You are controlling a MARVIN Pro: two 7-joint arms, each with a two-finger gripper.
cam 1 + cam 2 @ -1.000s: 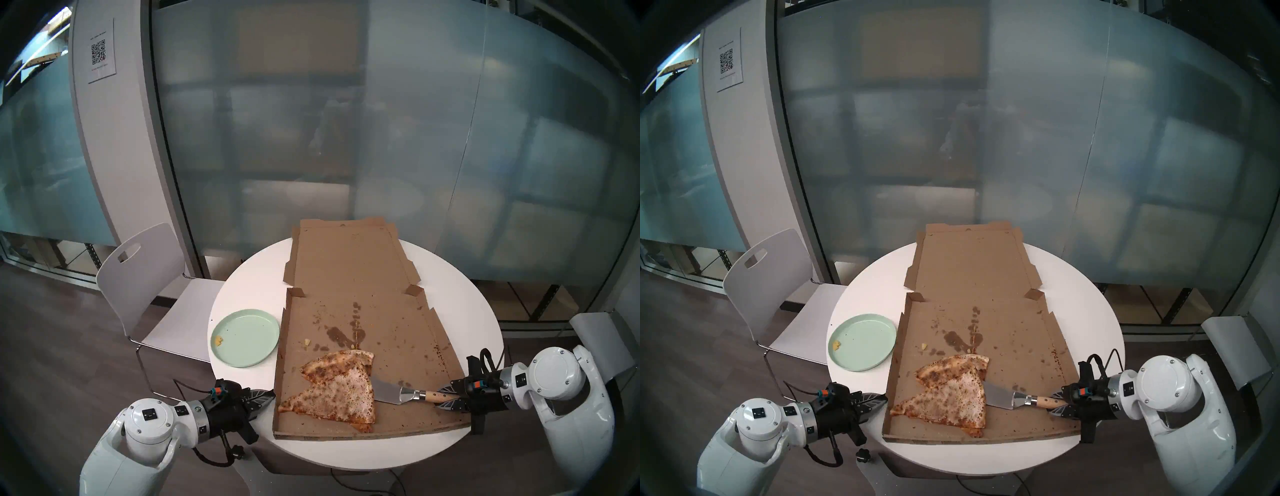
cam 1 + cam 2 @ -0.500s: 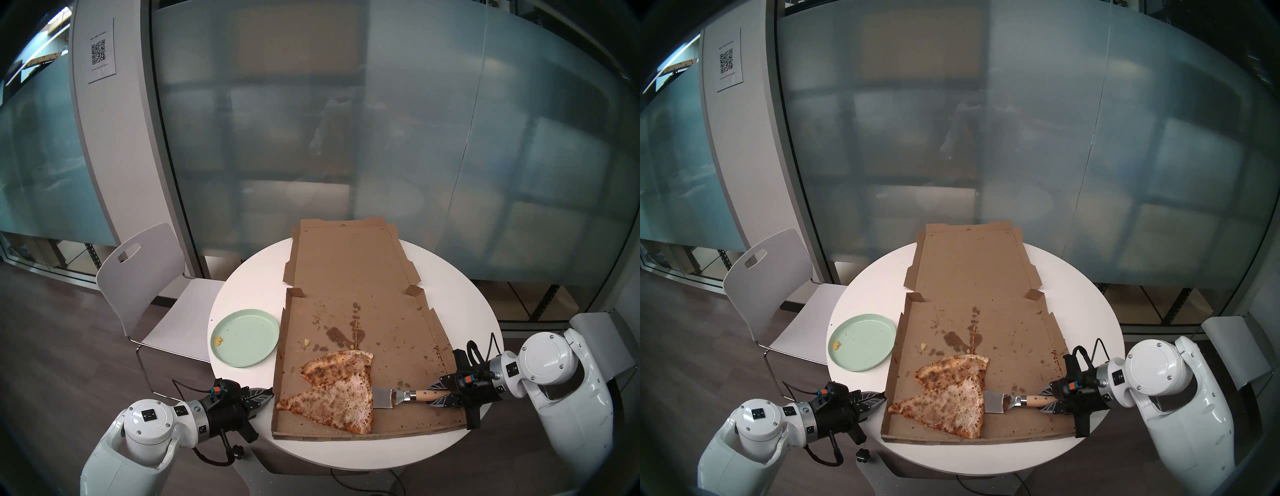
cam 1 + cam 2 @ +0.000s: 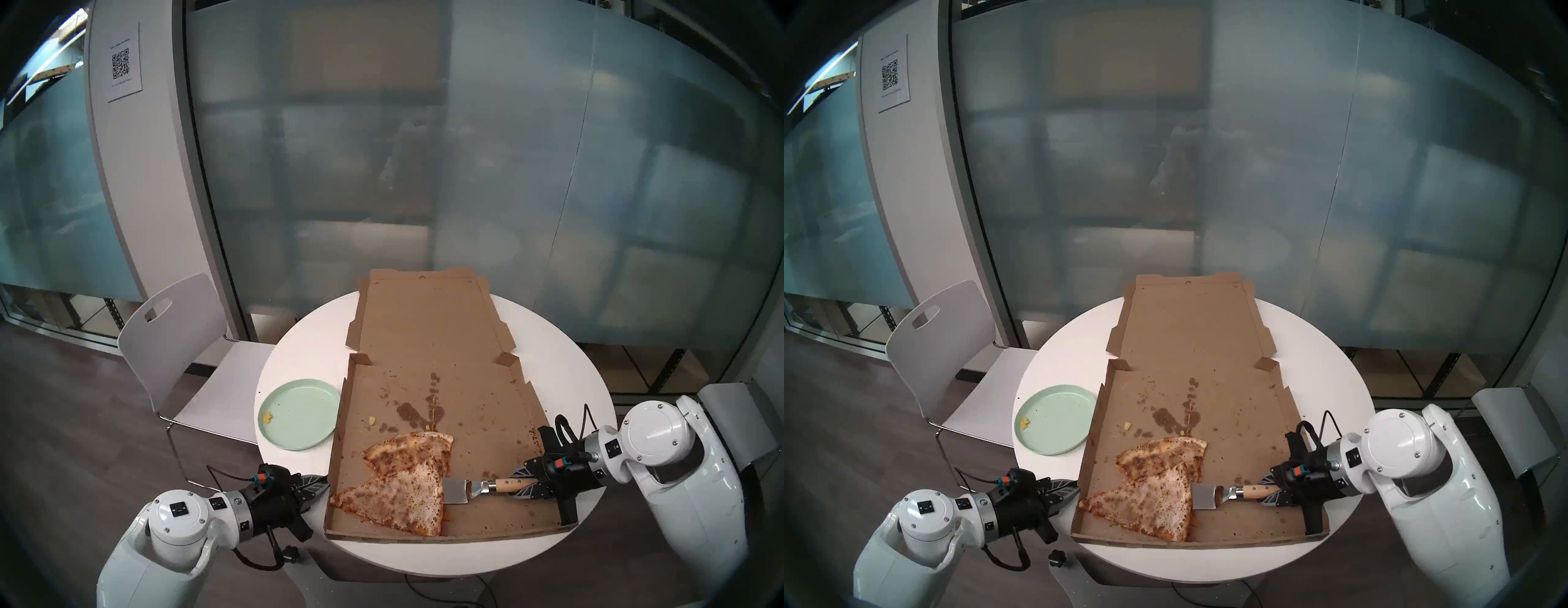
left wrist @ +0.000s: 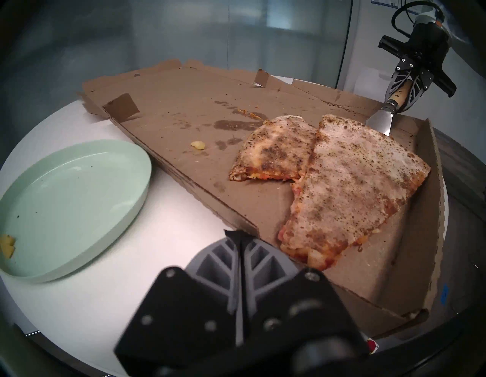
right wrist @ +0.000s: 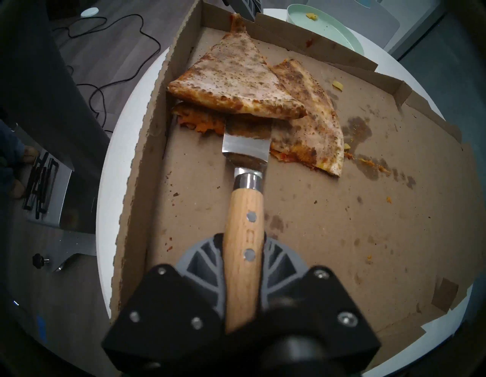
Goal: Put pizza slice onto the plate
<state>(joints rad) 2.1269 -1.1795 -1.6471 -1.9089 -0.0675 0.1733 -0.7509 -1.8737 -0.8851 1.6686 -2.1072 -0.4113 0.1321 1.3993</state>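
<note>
Right hand (image 3: 524, 484) at 4 o'clock on the desk (image 3: 564, 365), pointing toward 9 o'clock and angled down, clenched on the wooden handle of a spatula (image 3: 488, 488). In the right wrist view the handle runs up between the two fingers (image 5: 200, 260) and the metal blade is pushed under the wide crust end of the pizza slice (image 5: 231, 76). That end sits raised on the blade; an orange underside shows beneath it.

Left hand (image 3: 322, 483) at 8 o'clock, low and pointing toward 3 o'clock, fingers pressed together on nothing, its tip at the left wall of the pizza box (image 3: 428, 331) beside the slice's point; actual contact with the box hard to tell.

Pizza slice (image 3: 399, 496) lies in the near-left corner of the box, point toward 9 o'clock, crust toward 3 o'clock. Second slice (image 3: 407, 452) is just behind it at 12 o'clock, edges overlapping. Plate (image 3: 299, 414) on the desk at 10 o'clock, touching the box's left wall, with a small yellow crumb (image 3: 267, 418) on it.

Versus a second ago: right hand has travelled toward 9 o'clock and rolled a little, less blade shows, the box and both slices have slid toward 9 o'clock against the plate. Left hand has stayed put.
</note>
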